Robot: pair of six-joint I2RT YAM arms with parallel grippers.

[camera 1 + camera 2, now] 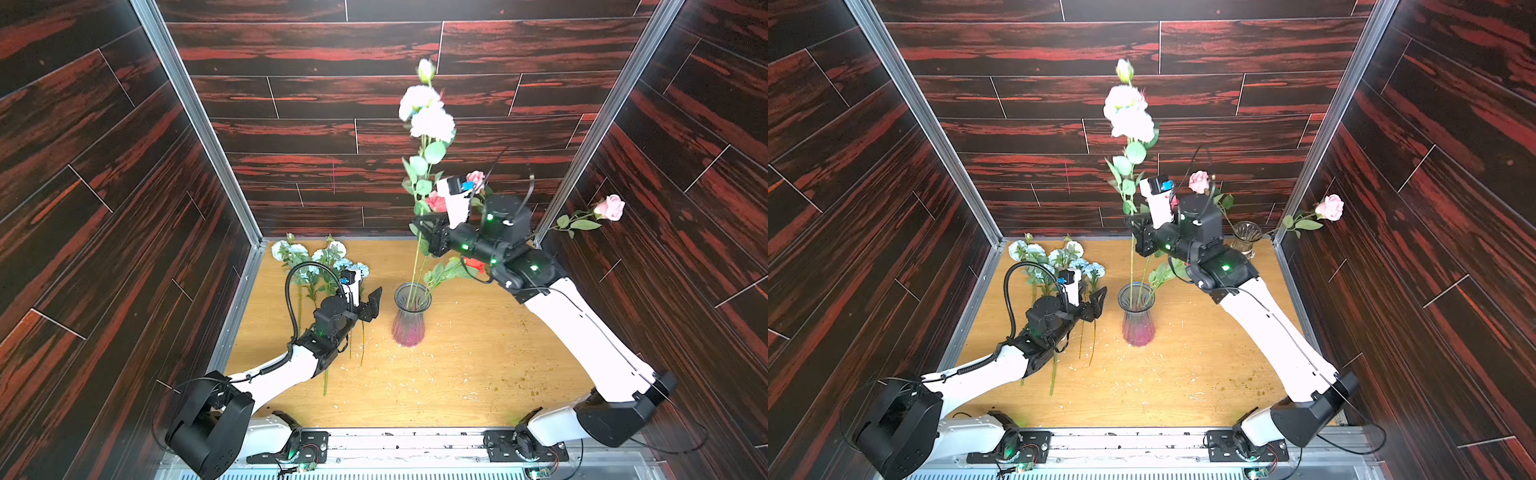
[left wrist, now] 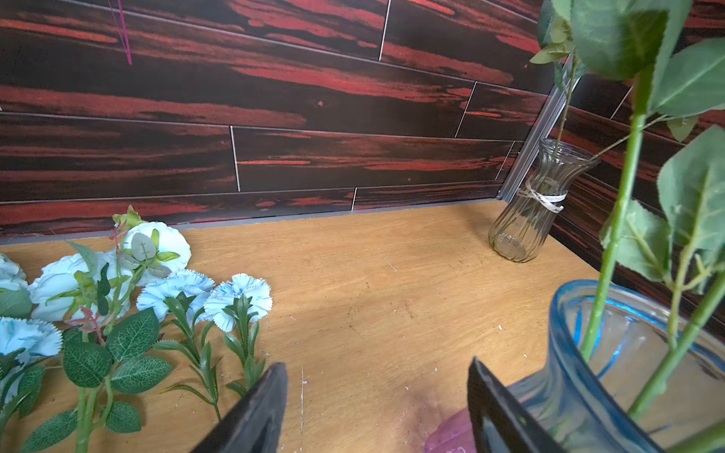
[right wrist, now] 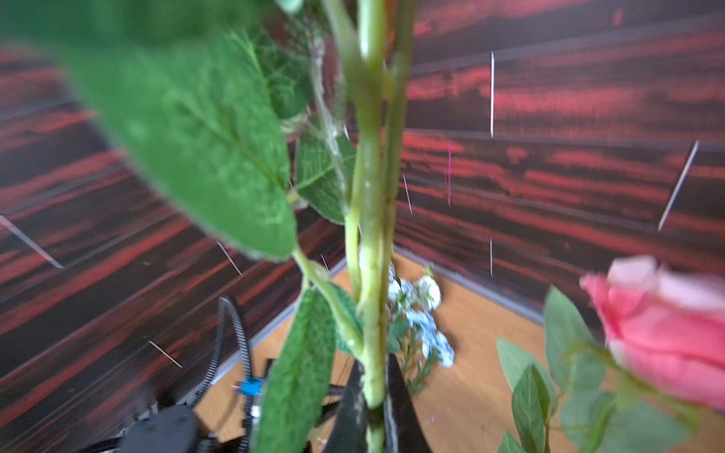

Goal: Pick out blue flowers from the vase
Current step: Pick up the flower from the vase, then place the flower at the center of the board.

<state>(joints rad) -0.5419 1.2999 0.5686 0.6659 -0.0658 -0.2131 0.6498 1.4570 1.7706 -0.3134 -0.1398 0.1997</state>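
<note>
While the right pincer (image 1: pixel 422 232) is clamped tight on a blue-white flower (image 1: pixel 430 120), bloom high above it, stalk into vase (image 1: pixel 409 316) below | left pincer (image 1: pixel 372 305) wide apart, empty, beside vase | other blue flowers (image 1: pixel 316 259) on counter (image 1: pixel 457 374) beyond left pincer.

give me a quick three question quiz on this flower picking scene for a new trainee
1. True or false: the right claw is shut on the tall stem with pale blue-white blooms.
2. Fill in: the left claw stands ____ beside the glass vase with a pink-tinted base.
3. Where are the loose pale blue flowers? A: lying on the wooden table; B: in the left claw; C: in the far clear vase.
Key: 1 true; 2 open; 3 A.
</note>
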